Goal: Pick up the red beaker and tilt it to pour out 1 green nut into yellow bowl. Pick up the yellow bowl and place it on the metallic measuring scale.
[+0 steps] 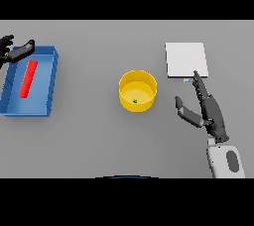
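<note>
Head view: on the grey bench (89, 141), the yellow bowl (138, 91) stands mid-bench holding one green nut (134, 101), left of the scale (186, 59). The right hand (204, 108) waits nearby, fingers spread wide; the left hand (15, 50) hovers relaxed over the blue tray (53, 74) holding the red beaker (28, 78). The bowl looks light, rigid and smooth, best pinched at its rim.

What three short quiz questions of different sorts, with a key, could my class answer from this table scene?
1. True or false: the green nut lies inside the yellow bowl.
2. Where is the red beaker? A) in the blue tray B) on the scale C) in the right hand
3. Fill in: the right hand is beside the bowl, its fingers ____.

Key: 1 true; 2 A; 3 open. The metallic measuring scale holds nothing; the left hand is at the tray's far edge.
</note>
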